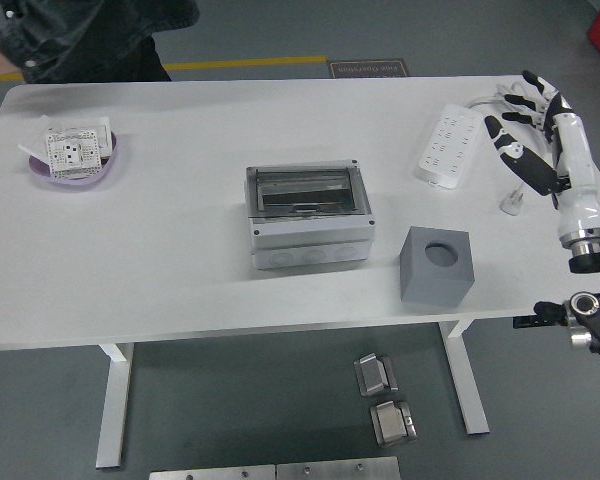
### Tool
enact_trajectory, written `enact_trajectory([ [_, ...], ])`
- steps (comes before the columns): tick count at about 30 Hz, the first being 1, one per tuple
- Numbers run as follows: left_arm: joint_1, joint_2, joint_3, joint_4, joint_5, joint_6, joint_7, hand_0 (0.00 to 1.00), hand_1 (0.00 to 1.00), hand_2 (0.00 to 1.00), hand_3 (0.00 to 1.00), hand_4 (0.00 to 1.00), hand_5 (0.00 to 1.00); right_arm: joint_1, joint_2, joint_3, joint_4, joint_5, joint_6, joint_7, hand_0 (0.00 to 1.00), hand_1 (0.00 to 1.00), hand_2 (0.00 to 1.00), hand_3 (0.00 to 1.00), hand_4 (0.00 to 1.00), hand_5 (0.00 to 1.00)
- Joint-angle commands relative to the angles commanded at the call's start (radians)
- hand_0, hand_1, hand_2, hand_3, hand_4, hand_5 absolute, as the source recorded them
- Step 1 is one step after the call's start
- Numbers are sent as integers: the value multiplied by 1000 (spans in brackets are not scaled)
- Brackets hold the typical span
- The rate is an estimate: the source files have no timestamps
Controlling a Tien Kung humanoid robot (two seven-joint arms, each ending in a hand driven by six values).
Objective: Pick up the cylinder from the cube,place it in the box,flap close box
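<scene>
The grey box point(308, 215) stands at the table's middle with its clear flap lying flat and shut over the top. Through the flap I make out only dark shapes, so I cannot tell the cylinder apart. The grey cube point(436, 265) sits to the box's right near the front edge, and its round hole point(440, 254) is empty. My right hand point(525, 112) is raised at the far right edge, well away from both box and cube. Its fingers are spread and hold nothing. My left arm is out of view.
A white power strip point(449, 145) with its cable point(512, 198) lies at the back right, just left of my right hand. A purple bowl point(73, 160) holding white socket parts sits at the back left. A person point(80, 30) stands beyond the table's far left corner.
</scene>
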Motion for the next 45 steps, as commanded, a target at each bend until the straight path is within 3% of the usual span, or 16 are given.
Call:
enact_trajectory([
  [9, -28, 17, 17, -2, -6, 0, -7, 651, 652, 621, 638, 571, 571, -82, 16, 176, 1, 99, -3, 45, 735, 648, 716, 845, 787, 528],
  [25, -38, 27, 49, -6, -34, -2, -15, 651, 652, 617, 637, 581, 548, -171, 23, 282, 2, 100, -11, 55, 741, 656, 714, 819, 785, 566],
  [45, -39, 25, 85, -5, -93, -4, -33, 652, 653, 617, 638, 592, 528, -175, 26, 307, 2, 90, -13, 56, 741, 653, 712, 804, 756, 555],
])
